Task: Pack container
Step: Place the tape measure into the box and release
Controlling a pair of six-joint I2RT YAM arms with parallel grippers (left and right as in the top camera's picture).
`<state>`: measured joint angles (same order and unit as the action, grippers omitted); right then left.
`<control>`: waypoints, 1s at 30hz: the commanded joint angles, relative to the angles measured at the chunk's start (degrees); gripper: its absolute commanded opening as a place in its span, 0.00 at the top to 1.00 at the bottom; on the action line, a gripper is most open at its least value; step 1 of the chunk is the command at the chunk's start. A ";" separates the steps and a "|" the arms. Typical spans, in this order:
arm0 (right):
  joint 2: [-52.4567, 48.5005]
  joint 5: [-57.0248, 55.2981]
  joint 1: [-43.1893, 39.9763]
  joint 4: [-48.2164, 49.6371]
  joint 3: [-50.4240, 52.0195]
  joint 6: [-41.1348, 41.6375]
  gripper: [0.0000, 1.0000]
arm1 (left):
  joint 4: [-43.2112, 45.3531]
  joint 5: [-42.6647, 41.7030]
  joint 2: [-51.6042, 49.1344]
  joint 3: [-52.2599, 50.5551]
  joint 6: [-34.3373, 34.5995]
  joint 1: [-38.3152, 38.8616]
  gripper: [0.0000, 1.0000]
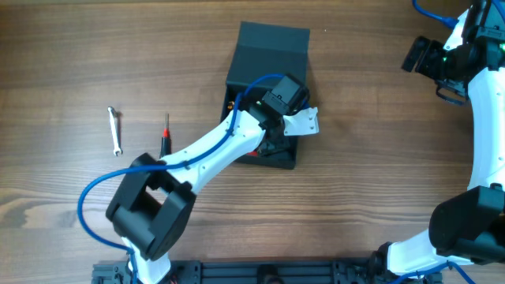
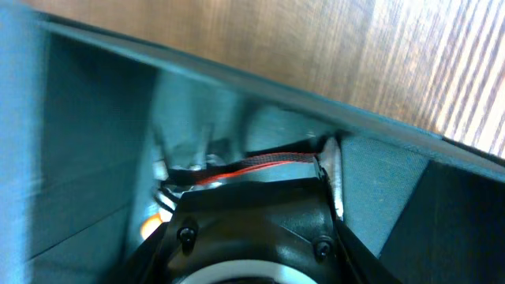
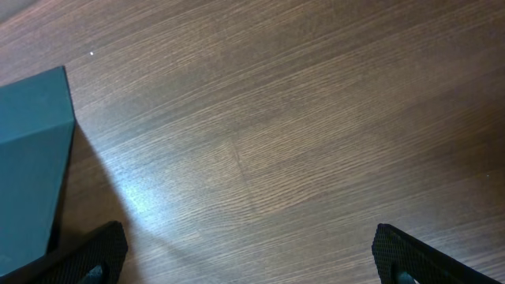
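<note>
The dark teal-grey container point(image 1: 272, 43) stands open at the table's middle, with its lid raised at the far side. My left gripper point(image 1: 270, 142) reaches down inside it. The left wrist view shows the container's inner walls point(image 2: 87, 142), a red-striped tool point(image 2: 260, 164) on its floor and something orange point(image 2: 150, 226). A black object with a white ring shows there, held between the gripper's fingers. My right gripper point(image 1: 418, 55) is open and empty at the far right. In its wrist view point(image 3: 248, 256) it hangs over bare wood, with the container's corner point(image 3: 31, 158) to the left.
A small silver wrench point(image 1: 115, 130) and a screwdriver with a red and black handle point(image 1: 166, 136) lie on the wooden table left of the container. The left arm crosses the table from the front left.
</note>
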<state>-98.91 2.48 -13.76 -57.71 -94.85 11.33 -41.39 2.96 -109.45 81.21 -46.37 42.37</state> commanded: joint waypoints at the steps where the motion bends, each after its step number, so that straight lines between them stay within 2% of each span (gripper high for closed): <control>1: 0.39 -1.20 0.07 -0.22 0.76 0.68 0.00 | -0.02 -2.51 -2.29 0.24 -2.93 0.28 0.95; 3: 0.39 -1.20 0.07 -0.28 0.76 0.68 0.00 | -0.02 -2.71 -3.06 0.24 -2.93 0.22 0.89; 4: 0.39 -1.20 0.07 -0.28 0.76 0.68 0.00 | -0.02 -3.43 -3.19 0.24 -2.91 0.22 0.77; 6: 0.39 -1.20 0.07 -0.33 0.76 0.68 0.00 | 0.00 -3.76 -3.17 0.24 -2.67 0.31 0.68; 10: 0.39 -1.20 0.07 -0.63 0.76 0.66 0.00 | -0.04 2.60 -0.74 0.90 6.16 1.03 0.44; 11: 0.39 -1.18 0.07 -0.61 0.76 0.70 0.00 | -0.17 3.37 1.18 2.16 10.14 0.57 0.06; 12: 0.39 -1.18 0.07 -0.61 0.76 0.70 0.00 | -0.22 3.30 2.58 3.43 12.61 0.13 0.00; 17: 0.39 -1.18 0.07 -0.59 0.76 0.70 0.00 | -0.13 3.08 7.98 6.32 18.56 -1.49 0.00; 20: 0.39 -1.20 0.07 -0.61 0.76 0.66 0.00 | -0.98 2.97 11.32 6.29 19.43 -2.75 0.00; 22: 0.39 -1.20 0.07 -0.63 0.76 0.66 0.00 | -2.43 3.17 12.98 6.29 23.52 -4.83 0.00; 25: 0.39 -1.20 0.07 -0.57 0.76 0.70 0.00 | -8.87 2.78 14.64 6.29 31.61 -11.91 0.00; 27: 0.39 -1.20 0.07 -0.20 0.76 0.68 0.00 | -13.66 -1.22 14.75 6.29 35.74 -16.31 0.00; 30: 0.39 -1.20 0.07 0.26 0.76 0.68 0.00 | -21.84 -2.93 14.60 6.01 37.40 -23.96 0.00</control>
<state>-98.91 2.48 -13.76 -57.78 -94.85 11.33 -59.81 3.31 -95.96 86.87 -14.63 23.88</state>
